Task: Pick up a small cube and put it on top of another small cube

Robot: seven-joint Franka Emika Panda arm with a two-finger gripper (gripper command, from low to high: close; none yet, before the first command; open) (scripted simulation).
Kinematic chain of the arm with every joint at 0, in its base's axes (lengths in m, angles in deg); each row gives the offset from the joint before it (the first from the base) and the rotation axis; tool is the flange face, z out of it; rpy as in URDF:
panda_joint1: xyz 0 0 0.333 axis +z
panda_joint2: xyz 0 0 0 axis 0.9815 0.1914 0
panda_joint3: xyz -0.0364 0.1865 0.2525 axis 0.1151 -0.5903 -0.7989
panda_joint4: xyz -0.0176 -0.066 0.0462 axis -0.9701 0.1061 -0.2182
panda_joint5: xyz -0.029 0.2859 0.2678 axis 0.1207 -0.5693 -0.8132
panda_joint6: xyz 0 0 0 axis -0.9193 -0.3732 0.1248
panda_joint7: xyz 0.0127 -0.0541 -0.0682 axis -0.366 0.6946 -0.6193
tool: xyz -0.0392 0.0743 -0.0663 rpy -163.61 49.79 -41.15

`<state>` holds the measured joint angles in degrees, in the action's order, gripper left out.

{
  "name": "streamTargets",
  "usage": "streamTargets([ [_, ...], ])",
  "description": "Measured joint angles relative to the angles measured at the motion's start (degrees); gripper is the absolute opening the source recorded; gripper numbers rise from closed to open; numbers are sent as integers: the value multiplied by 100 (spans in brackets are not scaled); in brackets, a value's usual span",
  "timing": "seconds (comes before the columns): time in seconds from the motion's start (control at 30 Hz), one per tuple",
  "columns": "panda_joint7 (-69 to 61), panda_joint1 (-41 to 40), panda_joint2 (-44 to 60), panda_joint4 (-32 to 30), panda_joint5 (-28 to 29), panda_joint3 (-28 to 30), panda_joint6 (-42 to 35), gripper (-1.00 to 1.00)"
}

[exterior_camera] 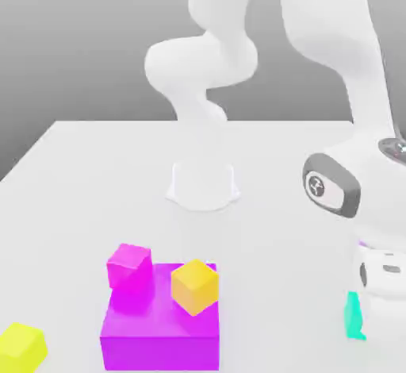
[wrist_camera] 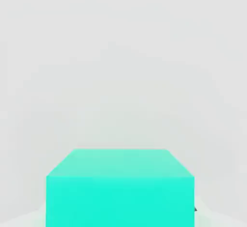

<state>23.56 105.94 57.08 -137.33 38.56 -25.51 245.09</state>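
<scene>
The small teal cube [exterior_camera: 354, 317] is at the exterior view's right, near the table's front, and most of it is hidden behind my hand. My gripper [exterior_camera: 377, 304] has come down right over it, with the white wrist above. In the hand view the teal cube [wrist_camera: 120, 188] is very close, showing its top face and one side. A small magenta cube [exterior_camera: 129, 264] and an orange cube [exterior_camera: 194, 286] rest on top of a large magenta block [exterior_camera: 158, 333]. A yellow cube [exterior_camera: 21, 345] lies on the table at the front of the exterior view's left.
The arm's round base [exterior_camera: 203, 185] stands at the middle of the white table [exterior_camera: 87, 197]. The large magenta block sits well to the exterior view's left of my hand, with bare table between them.
</scene>
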Motion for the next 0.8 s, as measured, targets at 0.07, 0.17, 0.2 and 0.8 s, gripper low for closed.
streamTargets([
  [0.07,-59,-60,-404,-87,-97,-32,-315,-100],
  [0.17,-27,-369,-1027,-290,-247,237,-718,-100],
  [0.2,5,-482,-1233,-363,-277,349,-847,-100],
  [0.8,501,-1976,-2341,-1319,-341,1315,-1009,100],
])
